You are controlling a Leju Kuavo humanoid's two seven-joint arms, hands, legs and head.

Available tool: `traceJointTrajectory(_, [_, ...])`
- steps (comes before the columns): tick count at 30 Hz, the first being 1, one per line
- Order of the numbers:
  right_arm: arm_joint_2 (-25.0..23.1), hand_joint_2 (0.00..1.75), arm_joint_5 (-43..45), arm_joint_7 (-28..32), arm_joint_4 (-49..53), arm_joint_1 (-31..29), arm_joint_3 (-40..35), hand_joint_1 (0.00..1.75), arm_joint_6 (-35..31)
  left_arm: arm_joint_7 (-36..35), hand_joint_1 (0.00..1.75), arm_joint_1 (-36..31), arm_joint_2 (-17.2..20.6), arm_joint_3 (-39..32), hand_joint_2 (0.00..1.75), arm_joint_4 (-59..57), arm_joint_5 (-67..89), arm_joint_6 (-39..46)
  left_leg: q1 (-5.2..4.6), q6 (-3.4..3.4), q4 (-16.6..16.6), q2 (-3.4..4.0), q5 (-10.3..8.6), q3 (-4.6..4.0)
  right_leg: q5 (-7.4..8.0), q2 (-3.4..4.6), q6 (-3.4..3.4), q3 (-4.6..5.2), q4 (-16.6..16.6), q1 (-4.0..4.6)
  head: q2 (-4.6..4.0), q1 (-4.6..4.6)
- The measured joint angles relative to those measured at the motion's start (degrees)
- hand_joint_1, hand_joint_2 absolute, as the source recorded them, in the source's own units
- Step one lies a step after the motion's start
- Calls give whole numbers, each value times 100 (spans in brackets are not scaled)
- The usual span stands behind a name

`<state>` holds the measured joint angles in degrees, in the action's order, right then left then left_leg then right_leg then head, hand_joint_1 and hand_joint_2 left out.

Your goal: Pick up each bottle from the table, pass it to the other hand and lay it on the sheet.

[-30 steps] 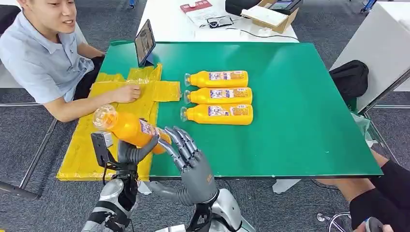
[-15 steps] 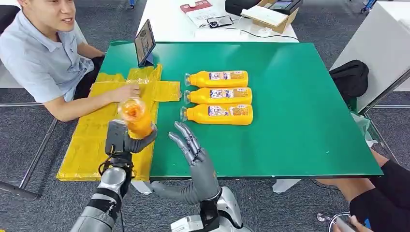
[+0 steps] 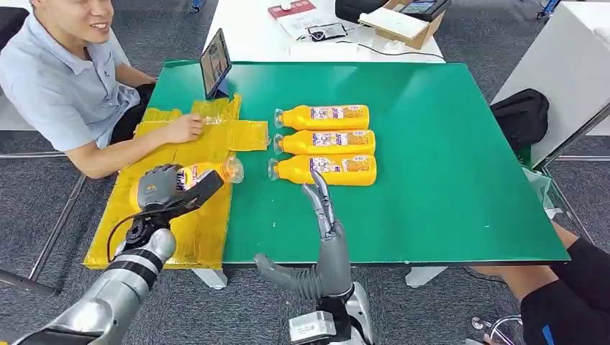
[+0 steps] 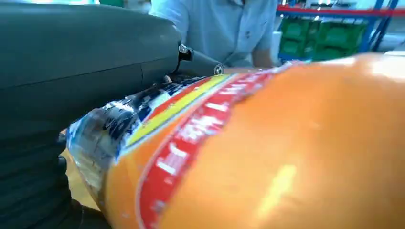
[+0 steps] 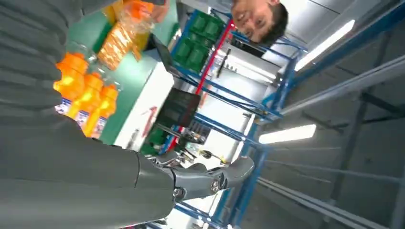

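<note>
My left hand grips an orange juice bottle lying sideways over the yellow sheet, its clear cap end pointing toward the green table. Up close, the left wrist view shows that bottle with its red and yellow label against the hand. My right hand stands upright with fingers straight and holds nothing, just in front of the nearest of three bottles lying in a row. The three bottles also appear in the right wrist view beside the hand.
A person sits at the left, one hand resting on the far part of the sheet. A tablet stands at the table's far left corner. A black bag lies beyond the right edge. A white table with a box stands behind.
My left hand has turned the bottle from upright to lying sideways and carried it out over the sheet. My right hand has swung right and forward, away from it, toward the row.
</note>
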<state>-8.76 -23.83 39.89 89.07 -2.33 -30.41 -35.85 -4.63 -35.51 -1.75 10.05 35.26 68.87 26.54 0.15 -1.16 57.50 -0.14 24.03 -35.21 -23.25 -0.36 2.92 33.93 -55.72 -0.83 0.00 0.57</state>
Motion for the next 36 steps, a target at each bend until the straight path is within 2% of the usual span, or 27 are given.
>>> traceJointTrajectory(3, [-15,175,7,0,2,36,64,0,33,-79,175,-83,55,7,175,-202,77,-110,0,0,0,1,0,0,0,1,0,0,0,-1,0,0])
traceJointTrajectory(5, [-42,175,9,2,0,53,125,0,125,-118,155,-131,70,7,175,-320,151,-410,0,0,0,0,0,0,0,0,0,-1,1,-1,0,-2])
traceJointTrajectory(6, [-55,0,20,2,0,57,158,0,186,-112,112,-142,83,4,175,-391,195,-609,0,0,0,0,0,0,0,1,0,0,1,-1,0,0])
traceJointTrajectory(7, [-61,0,33,2,-2,67,197,0,252,-50,37,-151,90,4,175,-442,206,-728,-1,0,0,-1,0,0,0,0,0,-3,1,-1,0,2])
traceJointTrajectory(8, [-68,0,39,2,-9,72,240,0,302,30,5,-171,88,-2,175,-472,186,-797,-1,0,0,-4,0,1,0,-3,0,-5,1,-1,0,-2])
traceJointTrajectory(9, [-76,0,46,2,-15,73,282,0,345,126,0,-181,90,-13,175,-507,141,-850,-1,0,0,-5,0,2,0,-4,0,-5,1,-1,0,0])
traceJointTrajectory(15, [-81,0,212,2,-20,74,389,0,398,1073,0,-177,11,-212,175,-551,-520,-1482,-1,0,-1,-8,0,14,0,-8,0,-19,1,-2,0,0])
traceJointTrajectory(16, [-79,0,219,2,-22,74,391,0,398,1112,0,-175,-9,-232,0,-551,-544,-1532,-1,0,-1,-7,0,17,0,-7,0,-22,1,-2,0,0])
traceJointTrajectory(19, [-72,0,260,2,-33,69,394,0,400,1338,0,-175,-79,-302,0,-549,-737,-1719,-2,0,-1,-7,0,23,0,-7,0,-28,2,-3,0,0])
traceJointTrajectory(23, [-39,0,427,2,-88,23,389,0,269,2281,0,-127,-118,-507,0,-437,-1802,-2403,-2,1,-2,-18,0,40,-4,-13,-2,-48,1,-2,0,2])
traceJointTrajectory(24, [-28,175,472,2,-118,-6,376,0,167,2612,0,-45,-159,-596,0,-327,-2268,-2681,-2,1,-3,-17,-1,41,-5,-13,-3,-48,1,-2,0,0])
traceJointTrajectory(27, [20,175,547,2,-197,-57,313,0,-92,3069,0,325,-280,-756,0,142,-3143,-2894,-2,2,-2,-5,-1,40,0,-6,-2,-43,1,-2,0,0])
traceJointTrajectory(32, [74,175,577,7,-293,-58,225,0,-207,3162,0,877,-509,-916,0,1161,-3730,-2540,-3,2,0,-5,-1,26,0,-4,-1,-28,1,-3,0,0])
traceJointTrajectory(33, [79,175,577,7,-308,-57,223,0,-210,3158,0,931,-522,-924,175,1284,-3767,-2536,-2,2,0,-6,-1,24,0,-5,-1,-26,1,-2,0,2])
traceJointTrajectory(36, [98,175,546,7,-348,-59,217,0,-212,3318,0,1044,-594,-960,175,1558,-4142,-2466,-1,2,-1,-4,-1,15,0,-3,-1,-18,0,0,0,0])
